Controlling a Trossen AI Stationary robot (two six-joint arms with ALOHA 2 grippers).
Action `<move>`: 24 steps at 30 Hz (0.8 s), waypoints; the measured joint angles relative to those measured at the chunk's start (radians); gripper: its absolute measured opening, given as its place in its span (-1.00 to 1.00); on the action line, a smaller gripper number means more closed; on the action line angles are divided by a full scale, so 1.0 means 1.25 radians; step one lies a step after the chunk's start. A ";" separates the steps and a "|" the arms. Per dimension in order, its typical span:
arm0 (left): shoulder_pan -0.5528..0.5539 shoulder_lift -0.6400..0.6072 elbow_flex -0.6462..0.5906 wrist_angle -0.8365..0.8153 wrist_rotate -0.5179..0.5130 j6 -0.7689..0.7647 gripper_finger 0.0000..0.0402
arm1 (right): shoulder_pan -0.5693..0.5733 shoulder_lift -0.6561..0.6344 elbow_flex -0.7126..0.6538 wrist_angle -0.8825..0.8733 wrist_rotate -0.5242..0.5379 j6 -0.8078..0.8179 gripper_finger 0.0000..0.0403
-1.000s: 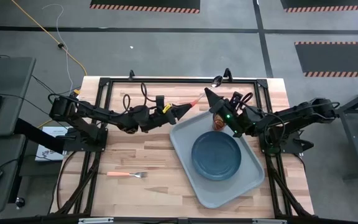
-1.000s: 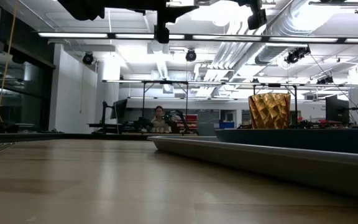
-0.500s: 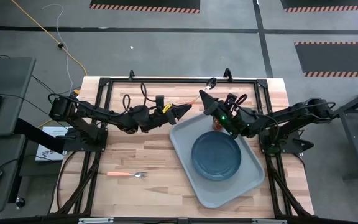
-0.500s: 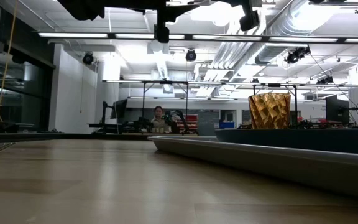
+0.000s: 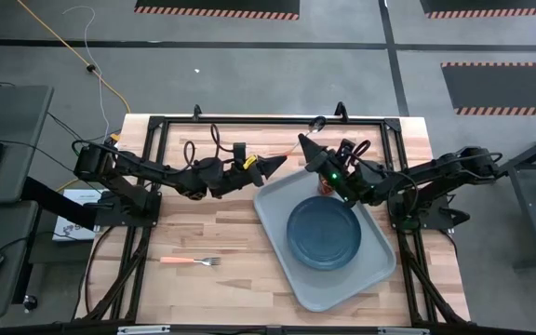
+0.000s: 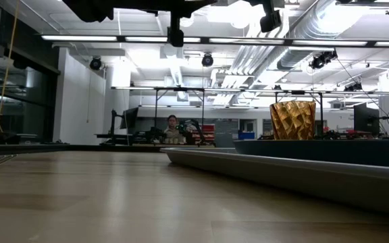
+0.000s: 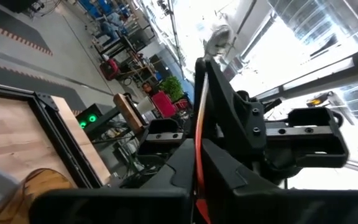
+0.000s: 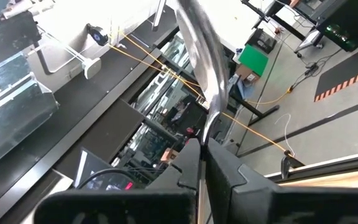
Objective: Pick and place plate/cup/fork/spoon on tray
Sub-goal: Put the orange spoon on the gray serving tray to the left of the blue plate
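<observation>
- Left gripper (image 5: 280,165) hung over the middle of the bench, near its far edge, with its fingers pinched almost fully together on the orange handle of the spoon (image 5: 319,121).
- Right gripper (image 5: 302,144) met it from the other side, above the tray's (image 5: 277,216) far corner. Its fingers looked closed tight on the spoon's silver neck, so we judged both grippers to have hold of the spoon at once.
- We saw the spoon in the air, clear of the bench, its bowl pointing toward the far edge.
- We found the plate (image 5: 324,233) lying flat in the middle of the tray, which filled the right half of the bench.
- We saw the cup (image 6: 292,120) upright on the tray beside the plate, on the far-edge side, mostly hidden under the right arm in the high view.
- We noted the fork (image 5: 192,261) alone on the bench, nearer the left and near edges and well apart from the tray.
- We judged the spoon light, stiff and thin. Its metal neck seemed slippery, and the handle the surer place to hold. With a grip so near one end, it might swivel between the pads.
</observation>
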 joint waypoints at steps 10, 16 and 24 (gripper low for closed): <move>0.015 -0.018 -0.010 -0.007 0.016 0.034 -0.98 | 0.002 -0.010 0.000 -0.018 -0.013 -0.043 -0.89; 0.052 -0.098 -0.069 -0.035 -0.006 0.038 -0.99 | 0.010 -0.084 0.000 -0.161 -0.001 -0.058 -0.57; 0.061 -0.218 -0.144 -0.230 0.015 0.012 -0.99 | 0.029 -0.222 0.000 -0.405 0.018 -0.069 -0.12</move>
